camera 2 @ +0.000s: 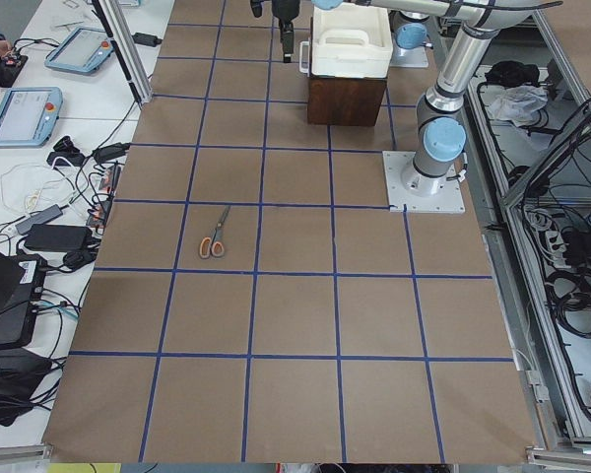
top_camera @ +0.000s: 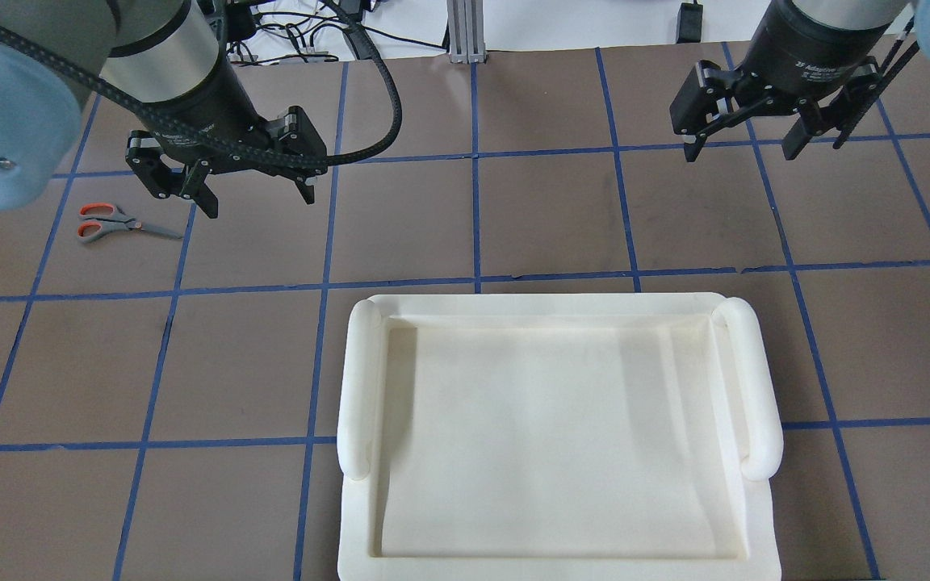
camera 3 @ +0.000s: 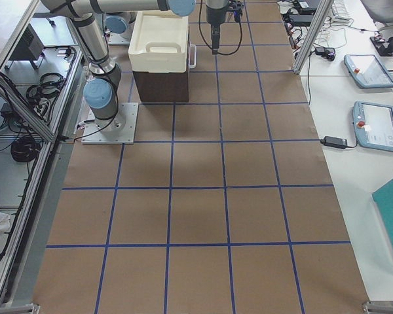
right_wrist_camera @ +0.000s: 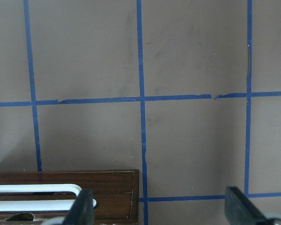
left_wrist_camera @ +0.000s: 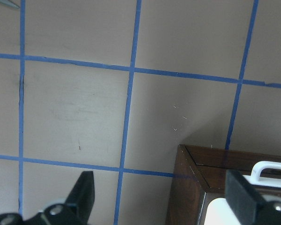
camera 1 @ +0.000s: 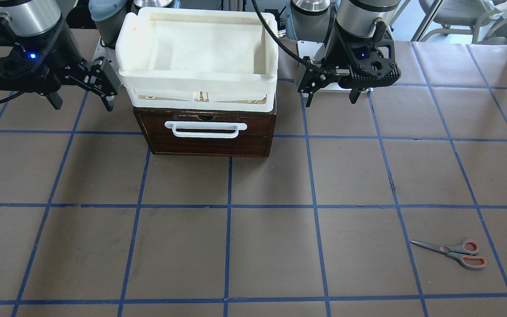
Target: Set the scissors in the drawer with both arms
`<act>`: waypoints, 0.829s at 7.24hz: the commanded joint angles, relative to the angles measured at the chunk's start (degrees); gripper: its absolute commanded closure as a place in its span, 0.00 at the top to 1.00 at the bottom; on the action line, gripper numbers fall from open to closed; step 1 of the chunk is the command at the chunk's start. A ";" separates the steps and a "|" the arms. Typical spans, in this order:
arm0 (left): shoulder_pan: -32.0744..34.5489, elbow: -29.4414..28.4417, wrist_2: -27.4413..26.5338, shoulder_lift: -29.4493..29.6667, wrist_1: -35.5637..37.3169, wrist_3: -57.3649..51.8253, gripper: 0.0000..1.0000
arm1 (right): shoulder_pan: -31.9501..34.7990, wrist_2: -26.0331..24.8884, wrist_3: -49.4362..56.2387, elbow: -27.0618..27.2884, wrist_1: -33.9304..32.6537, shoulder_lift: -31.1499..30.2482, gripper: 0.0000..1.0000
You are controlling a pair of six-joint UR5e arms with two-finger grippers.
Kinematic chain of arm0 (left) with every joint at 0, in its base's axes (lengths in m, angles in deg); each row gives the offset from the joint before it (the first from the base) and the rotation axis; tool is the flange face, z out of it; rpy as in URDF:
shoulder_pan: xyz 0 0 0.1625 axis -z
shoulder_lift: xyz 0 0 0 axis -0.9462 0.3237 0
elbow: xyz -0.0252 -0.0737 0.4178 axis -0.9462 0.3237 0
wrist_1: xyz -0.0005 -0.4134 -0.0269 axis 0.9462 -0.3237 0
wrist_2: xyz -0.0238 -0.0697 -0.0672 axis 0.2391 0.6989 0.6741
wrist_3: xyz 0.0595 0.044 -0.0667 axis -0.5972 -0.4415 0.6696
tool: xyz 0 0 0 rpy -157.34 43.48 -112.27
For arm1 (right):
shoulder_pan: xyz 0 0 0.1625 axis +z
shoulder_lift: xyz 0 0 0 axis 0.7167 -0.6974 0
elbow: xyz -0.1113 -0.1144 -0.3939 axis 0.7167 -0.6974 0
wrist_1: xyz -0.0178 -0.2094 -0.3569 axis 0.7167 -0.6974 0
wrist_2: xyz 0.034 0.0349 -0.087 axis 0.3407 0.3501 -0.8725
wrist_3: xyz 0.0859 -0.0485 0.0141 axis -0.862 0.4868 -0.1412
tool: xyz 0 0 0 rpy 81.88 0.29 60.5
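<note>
Brown bench, blue tape gridding it edge to edge. A white desk along the side facing the arms carries pendants and cables; a grey chair stands beyond one corner.

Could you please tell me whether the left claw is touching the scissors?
Apart. The overhead view shows bare table between the open left claw and the scissors, which lie flat.

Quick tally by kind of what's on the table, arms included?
Grey-handled scissors with orange-red loops: 1
Dark brown wooden drawer with white bar handle: 1
White plastic tray on top of it: 1
Grey-silver robot arms: 2, left arm, right arm
Total: 5
</note>
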 commanded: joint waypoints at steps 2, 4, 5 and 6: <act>0.01 0.37 -0.34 -0.07 0.28 -0.09 1.00 | 0.00 1.31 0.00 -0.16 -0.78 -0.05 1.00; 0.01 0.37 -0.34 -0.07 0.19 -0.35 1.00 | -0.09 1.15 -0.78 0.01 -4.10 0.56 1.00; -0.07 0.37 -0.52 -0.07 0.37 -3.66 1.00 | -0.09 0.88 -3.92 0.10 -4.48 0.57 1.00; -1.03 0.37 -0.35 0.11 0.98 -6.82 1.00 | -0.18 0.88 -7.44 0.10 -4.65 0.57 1.00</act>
